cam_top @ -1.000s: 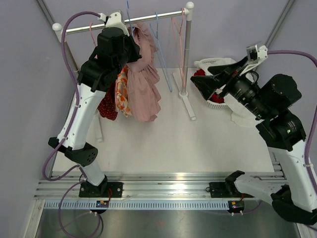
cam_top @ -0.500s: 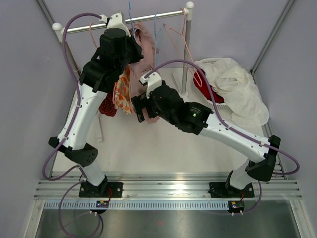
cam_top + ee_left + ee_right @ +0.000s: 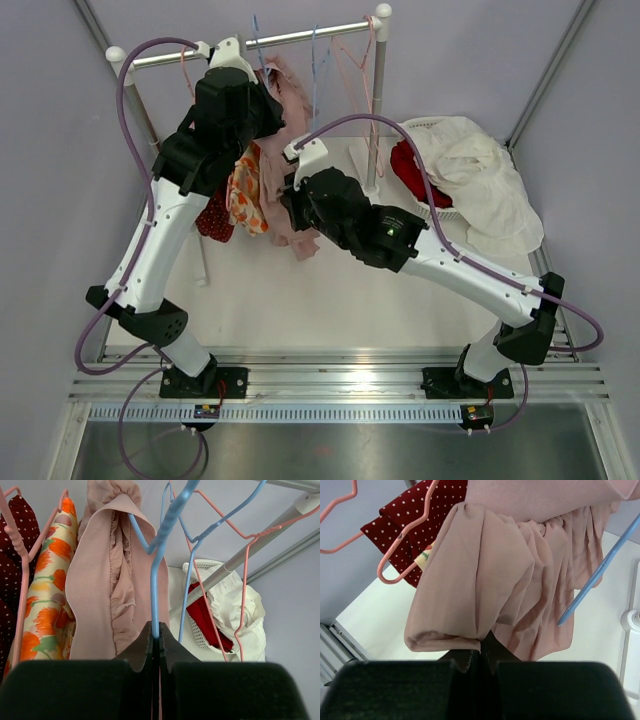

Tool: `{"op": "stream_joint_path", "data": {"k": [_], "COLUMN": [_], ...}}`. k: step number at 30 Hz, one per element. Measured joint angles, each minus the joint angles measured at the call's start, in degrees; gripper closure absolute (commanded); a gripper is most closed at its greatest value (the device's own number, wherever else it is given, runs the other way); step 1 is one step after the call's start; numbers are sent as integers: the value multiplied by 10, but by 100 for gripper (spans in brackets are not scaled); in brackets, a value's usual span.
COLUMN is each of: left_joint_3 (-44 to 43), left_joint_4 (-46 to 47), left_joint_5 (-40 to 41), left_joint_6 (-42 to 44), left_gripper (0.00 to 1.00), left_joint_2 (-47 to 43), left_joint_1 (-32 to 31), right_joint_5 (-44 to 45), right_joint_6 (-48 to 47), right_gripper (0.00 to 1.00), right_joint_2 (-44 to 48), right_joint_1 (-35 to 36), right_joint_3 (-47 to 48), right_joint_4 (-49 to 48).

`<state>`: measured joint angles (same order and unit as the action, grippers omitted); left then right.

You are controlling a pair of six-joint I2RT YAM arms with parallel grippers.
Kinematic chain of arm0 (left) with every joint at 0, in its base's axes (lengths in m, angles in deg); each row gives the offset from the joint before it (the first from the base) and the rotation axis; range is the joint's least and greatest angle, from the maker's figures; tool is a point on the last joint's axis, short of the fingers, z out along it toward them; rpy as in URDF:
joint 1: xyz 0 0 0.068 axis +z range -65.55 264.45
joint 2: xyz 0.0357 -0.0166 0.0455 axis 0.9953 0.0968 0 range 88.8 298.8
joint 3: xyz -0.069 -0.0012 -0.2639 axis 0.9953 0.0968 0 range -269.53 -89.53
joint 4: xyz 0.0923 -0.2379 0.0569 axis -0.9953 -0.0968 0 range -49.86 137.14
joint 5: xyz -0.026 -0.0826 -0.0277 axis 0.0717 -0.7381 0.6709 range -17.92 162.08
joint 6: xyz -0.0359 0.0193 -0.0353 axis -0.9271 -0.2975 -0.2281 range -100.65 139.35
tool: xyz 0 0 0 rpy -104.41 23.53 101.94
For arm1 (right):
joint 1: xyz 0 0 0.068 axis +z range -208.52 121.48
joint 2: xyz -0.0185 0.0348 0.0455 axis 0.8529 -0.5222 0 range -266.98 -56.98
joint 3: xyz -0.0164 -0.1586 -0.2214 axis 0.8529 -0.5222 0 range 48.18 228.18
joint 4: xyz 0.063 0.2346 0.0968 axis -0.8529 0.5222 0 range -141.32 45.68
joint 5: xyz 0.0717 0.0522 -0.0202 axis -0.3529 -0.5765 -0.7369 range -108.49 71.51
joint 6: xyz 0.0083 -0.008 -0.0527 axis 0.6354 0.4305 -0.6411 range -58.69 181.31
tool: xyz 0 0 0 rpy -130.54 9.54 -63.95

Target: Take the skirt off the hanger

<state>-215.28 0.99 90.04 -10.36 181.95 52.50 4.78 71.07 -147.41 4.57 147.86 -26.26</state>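
The pale pink skirt (image 3: 105, 590) hangs on a blue hanger (image 3: 154, 580) on the clothes rail (image 3: 300, 35). My left gripper (image 3: 155, 630) is shut on the hanger's blue wire, just below the skirt's gathered waistband. My right gripper (image 3: 485, 642) is shut on a fold of the skirt (image 3: 485, 580) near its lower edge, and the fabric bunches where the jaws meet. In the top view the right arm reaches across under the rail and hides part of the skirt (image 3: 305, 245). A blue hanger arm (image 3: 600, 575) shows beside the cloth.
A red polka-dot garment (image 3: 215, 215) and an orange floral one (image 3: 243, 195) hang left of the skirt on pink hangers. Empty pink and blue hangers (image 3: 240, 580) hang to the right. The rack's post (image 3: 377, 100) stands behind. A white basket (image 3: 445, 212) holds red and white clothes.
My right arm swung from the basket over to the skirt and its jaws went from open to shut on the fabric. The left gripper kept its hold on the hanger.
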Motion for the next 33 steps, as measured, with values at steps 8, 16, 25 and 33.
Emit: {"op": "stream_joint_path", "data": {"k": [8, 16, 25, 33], "left_joint_3": [-31, -92, -93, -74], "left_joint_4": [-10, -26, -37, -96], "left_joint_5": [4, -2, -34, -91], "left_joint_6": [10, 13, -5, 3], "left_gripper": [100, 100, 100, 100], "left_joint_2": [12, 64, 77, 45], "left_joint_1": [0, 23, 46, 8], "right_joint_5": [27, 114, 179, 225], "right_joint_6": [25, 89, 172, 104], "right_gripper": [100, 100, 100, 100], "right_joint_2": [30, 172, 226, 130], "right_joint_1": [41, 142, 184, 183], "right_joint_3": [-77, -212, -305, -229], "right_joint_4": [-14, -3, 35, 37]}}
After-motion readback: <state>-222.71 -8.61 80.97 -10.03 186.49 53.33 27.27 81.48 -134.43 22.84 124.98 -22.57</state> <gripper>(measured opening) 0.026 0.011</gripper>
